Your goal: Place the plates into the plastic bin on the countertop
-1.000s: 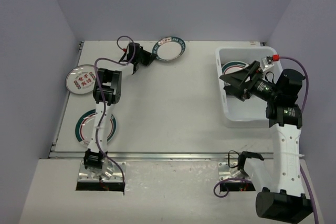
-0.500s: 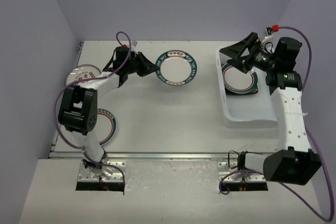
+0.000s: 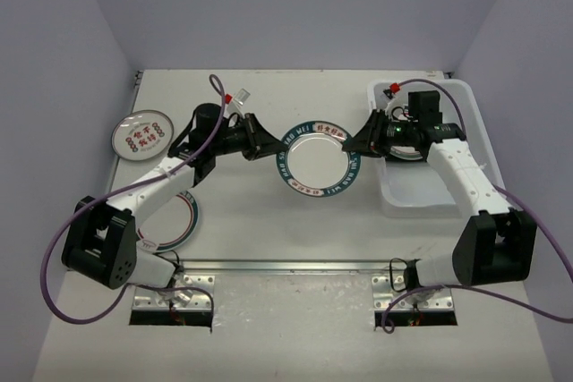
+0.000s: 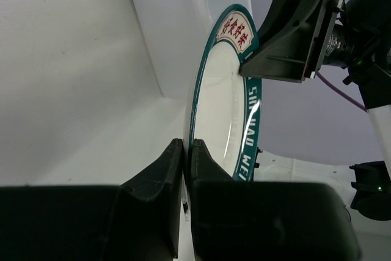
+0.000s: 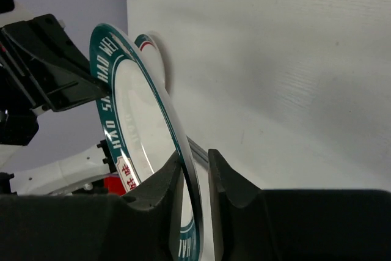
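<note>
Clamping the rim of the raised teal-rimmed plate (image 3: 315, 160), left hand (image 4: 186, 147) faces right hand (image 5: 194, 156), narrowly parted astride the opposite edge; plastic bin (image 3: 428, 200) holds a second plate (image 3: 414, 157).

Teal-rimmed plate (image 3: 315, 160) aloft (face up) over countertop (image 3: 269, 216), white bin (image 3: 421, 203) right

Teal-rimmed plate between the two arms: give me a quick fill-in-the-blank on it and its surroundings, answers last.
The left gripper is shut on the teal-rimmed plate's ____.
The right gripper is ____, its fingers straddling the opposite edge.
The plate with red medallions lies on the ____, outside the plastic bin.
Missing: rim; closing; countertop.
</note>
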You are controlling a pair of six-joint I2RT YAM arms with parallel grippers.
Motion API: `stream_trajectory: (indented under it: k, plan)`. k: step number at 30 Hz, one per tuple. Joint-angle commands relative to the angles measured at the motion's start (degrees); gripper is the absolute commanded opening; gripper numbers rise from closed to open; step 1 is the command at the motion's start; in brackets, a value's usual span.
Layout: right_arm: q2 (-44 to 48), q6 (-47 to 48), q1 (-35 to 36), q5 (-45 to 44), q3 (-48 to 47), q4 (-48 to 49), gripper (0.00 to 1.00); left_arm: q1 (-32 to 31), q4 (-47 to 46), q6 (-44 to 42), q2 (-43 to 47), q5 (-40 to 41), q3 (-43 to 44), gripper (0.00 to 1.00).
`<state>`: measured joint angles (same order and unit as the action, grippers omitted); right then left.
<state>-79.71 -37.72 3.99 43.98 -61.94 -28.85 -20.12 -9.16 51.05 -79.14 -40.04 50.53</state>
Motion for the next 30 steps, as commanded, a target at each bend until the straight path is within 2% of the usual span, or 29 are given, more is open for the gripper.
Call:
stream_trajectory:
  k: [1,3,4,6,7,10,11,16,18,20,22,26,30]
  plan:
    - [3.59,0.16,-0.55,8.26,2.93,5.68,0.17,0.61,-1.89,1.01,3.30,-0.18,3.95,0.00]
    - [3.68,0.37,-0.48,10.05,3.50,5.64,0.04,0.61,-1.33,0.98,3.29,-0.03,4.73,0.00]
    - [3.84,0.31,-0.61,9.57,3.66,5.34,0.00,0.61,0.85,0.27,3.11,0.77,5.90,0.19]
    - [4.42,-0.16,-1.18,6.97,3.95,4.83,0.00,0.61,8.57,-2.41,2.50,3.56,9.45,0.86]
    - [4.92,-0.39,-2.22,4.64,4.16,4.53,0.00,0.62,14.24,-4.16,2.46,6.51,11.25,1.00]
    - [8.65,-9.87,-12.71,-2.23,7.86,5.99,0.00,2.38,34.87,-9.76,1.57,22.99,18.86,1.00]
    - [10.02,-14.26,-15.99,-5.99,9.35,6.89,0.00,3.50,37.69,-10.45,2.05,25.18,19.39,1.00]
    - [19.79,-32.13,-29.64,-28.00,18.36,12.20,0.00,10.72,39.76,-13.07,7.98,22.43,14.08,1.00]
    - [19.42,-35.05,-31.88,-33.89,17.91,10.60,0.00,11.33,41.10,-14.52,9.70,22.64,13.46,1.00]
    - [18.45,-37.75,-32.28,-44.75,17.80,9.68,0.00,11.42,43.63,-16.26,10.28,24.05,13.07,1.00]
    - [16.31,-41.70,-32.21,-48.90,19.14,12.43,0.00,11.42,44.99,-17.58,10.33,23.52,12.38,1.00]
    - [10.67,-43.97,-31.66,-47.60,19.60,18.46,0.00,11.42,45.67,-18.58,10.51,21.18,10.61,1.00]
    - [3.25,-40.87,-30.07,-47.17,17.68,25.36,0.00,11.42,46.56,-20.07,10.46,20.86,11.21,1.00]
